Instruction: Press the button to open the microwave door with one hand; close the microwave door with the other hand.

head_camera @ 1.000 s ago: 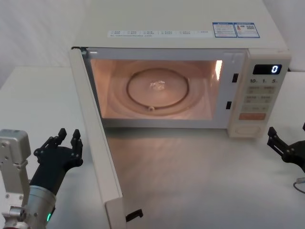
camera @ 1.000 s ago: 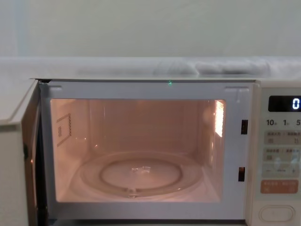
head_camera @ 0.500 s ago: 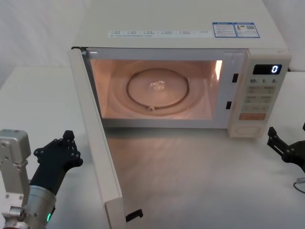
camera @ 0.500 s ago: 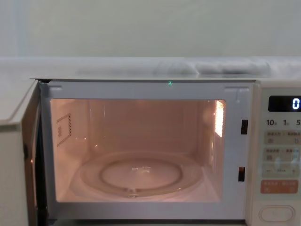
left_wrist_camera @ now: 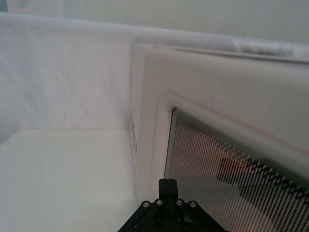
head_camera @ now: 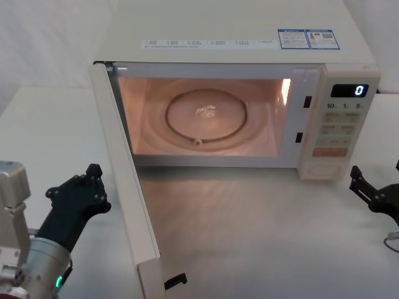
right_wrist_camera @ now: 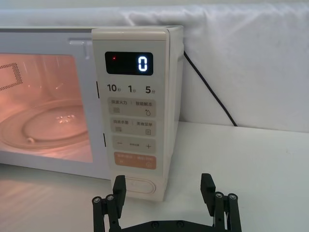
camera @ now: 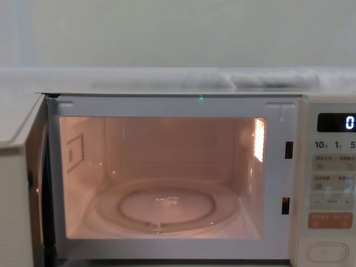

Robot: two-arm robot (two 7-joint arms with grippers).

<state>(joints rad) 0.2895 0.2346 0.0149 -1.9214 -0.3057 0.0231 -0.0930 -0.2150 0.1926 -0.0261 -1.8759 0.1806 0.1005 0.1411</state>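
Note:
The microwave door (head_camera: 128,187) stands wide open, swung out toward me and seen edge-on. Its outer face with the dark window (left_wrist_camera: 231,169) is in the left wrist view, and its edge (camera: 16,194) is at the chest view's left. My left gripper (head_camera: 93,173) is shut with nothing in it, above the table just left of the door's outer face, its tip (left_wrist_camera: 167,186) close to the window frame. The button (head_camera: 327,168) (right_wrist_camera: 140,186) (camera: 328,253) sits at the bottom of the control panel. My right gripper (head_camera: 376,174) (right_wrist_camera: 163,186) is open, above the table in front of the panel and apart from it.
The lit cavity holds a glass turntable (head_camera: 209,118). The display (right_wrist_camera: 129,63) reads 0. A black cable (right_wrist_camera: 212,92) runs down behind the microwave's right side, and a cable end (head_camera: 393,240) lies by the right gripper. White table (head_camera: 262,237) stretches in front.
The left gripper's fingers have gone from open to shut, and it has shifted slightly toward the door. The right gripper and the door have not moved.

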